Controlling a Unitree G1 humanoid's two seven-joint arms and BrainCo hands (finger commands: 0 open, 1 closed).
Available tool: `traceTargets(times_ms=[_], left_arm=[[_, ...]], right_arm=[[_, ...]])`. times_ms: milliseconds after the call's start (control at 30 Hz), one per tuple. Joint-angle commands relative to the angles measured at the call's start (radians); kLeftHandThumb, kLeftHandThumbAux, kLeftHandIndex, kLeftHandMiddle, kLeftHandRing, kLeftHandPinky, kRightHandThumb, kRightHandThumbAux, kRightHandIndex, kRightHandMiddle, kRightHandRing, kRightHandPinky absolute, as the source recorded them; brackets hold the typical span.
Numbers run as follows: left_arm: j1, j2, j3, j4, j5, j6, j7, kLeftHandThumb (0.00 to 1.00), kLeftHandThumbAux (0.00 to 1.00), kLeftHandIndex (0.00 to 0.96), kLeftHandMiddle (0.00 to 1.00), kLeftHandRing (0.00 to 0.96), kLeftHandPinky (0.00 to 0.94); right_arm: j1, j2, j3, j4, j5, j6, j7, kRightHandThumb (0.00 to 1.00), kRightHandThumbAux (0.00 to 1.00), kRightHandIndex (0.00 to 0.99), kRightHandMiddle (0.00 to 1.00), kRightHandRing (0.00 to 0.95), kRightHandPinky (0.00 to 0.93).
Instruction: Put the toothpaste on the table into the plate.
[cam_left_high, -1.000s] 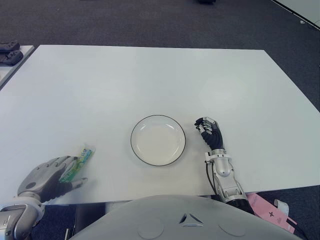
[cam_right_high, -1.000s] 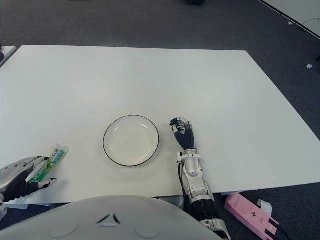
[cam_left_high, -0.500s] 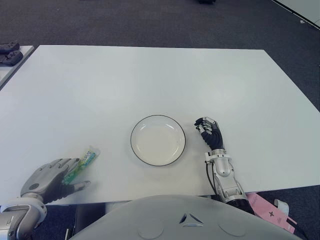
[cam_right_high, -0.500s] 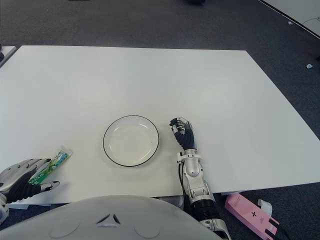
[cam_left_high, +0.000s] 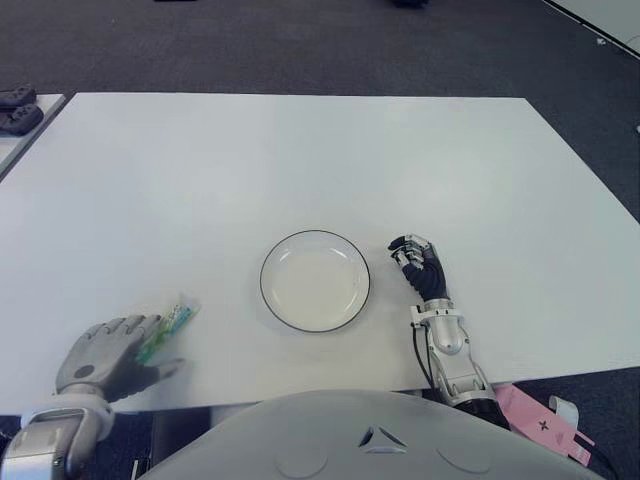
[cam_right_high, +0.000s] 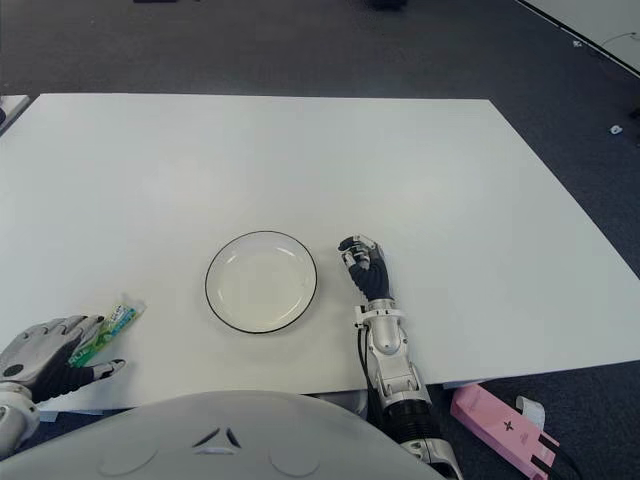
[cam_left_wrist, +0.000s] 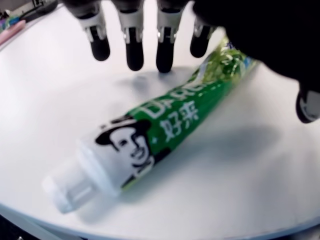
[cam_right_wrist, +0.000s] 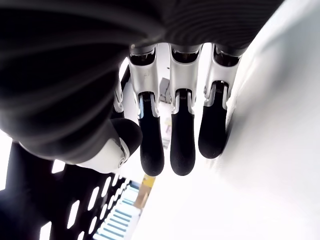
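While the white table (cam_left_high: 300, 150) carries only two task items, the record for this moment reads as follows.

Toothpaste tube (cam_left_wrist: 160, 132): green and white, lying flat near the table's front-left corner, well apart from the plate. Compared with a second ago it has turned and slid slightly toward the plate, its flat crimped end now pointing more toward the table's middle. In the eye views only that far end shows (cam_left_high: 175, 318) beyond the fingers; the cap end lies nearest the table's front edge.

Left hand (cam_left_high: 110, 355): over the tube, fingers (cam_left_wrist: 134, 40) spread and extended, tips just past the tube's far side, thumb on the other side of it. No finger is wrapped around the tube, so it is not yet grasped. The hand has lowered toward the table top over the last second, nudging the tube as it went.

Plate (cam_left_high: 315, 281): white with a dark rim, empty, at the table's front centre.

Right hand (cam_left_high: 420, 268): idle, just beside the plate on its right, fingers curled with nothing in them.

Assessment: the pick-up is still in its approach stage; the tube has only been shifted, and closing the fingers and thumb around it is what remains before any carry to the plate.
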Motion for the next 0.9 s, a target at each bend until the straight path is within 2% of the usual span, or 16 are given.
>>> traceTargets(times_ms=[33, 367, 600, 700, 767, 900], left_arm=[[0.102, -0.078, -0.088, 0.044, 0.078, 0.062, 0.017, 0.175, 0.337, 0.104, 0.198, 0.133, 0.039], [0.106, -0.118, -0.172, 0.049, 0.192, 0.186, 0.131, 0.204, 0.421, 0.062, 0.21, 0.16, 0.025], [0.107, -0.109, -0.217, 0.049, 0.232, 0.235, 0.186, 0.211, 0.448, 0.078, 0.271, 0.223, 0.183], [0.107, -0.101, -0.231, 0.048, 0.248, 0.249, 0.207, 0.216, 0.45, 0.093, 0.318, 0.282, 0.275], [0.106, -0.096, -0.239, 0.048, 0.258, 0.256, 0.218, 0.231, 0.442, 0.111, 0.394, 0.362, 0.372], [0.1, -0.087, -0.252, 0.047, 0.279, 0.268, 0.225, 0.249, 0.435, 0.111, 0.408, 0.376, 0.382]], right_arm=[[0.049, -0.007, -0.021, 0.039, 0.012, 0.05, 0.003, 0.702, 0.736, 0.425, 0.482, 0.491, 0.484], [0.047, -0.004, -0.03, 0.043, 0.009, 0.041, -0.002, 0.704, 0.735, 0.425, 0.498, 0.499, 0.487], [0.046, -0.004, -0.034, 0.048, 0.006, 0.033, -0.006, 0.702, 0.735, 0.424, 0.496, 0.499, 0.502], [0.044, -0.006, -0.035, 0.052, 0.001, 0.037, -0.009, 0.701, 0.735, 0.424, 0.496, 0.499, 0.503], [0.043, -0.006, -0.036, 0.052, -0.003, 0.043, -0.011, 0.7, 0.736, 0.423, 0.492, 0.496, 0.502], [0.043, -0.006, -0.036, 0.051, -0.005, 0.052, -0.011, 0.699, 0.736, 0.423, 0.488, 0.491, 0.492]])
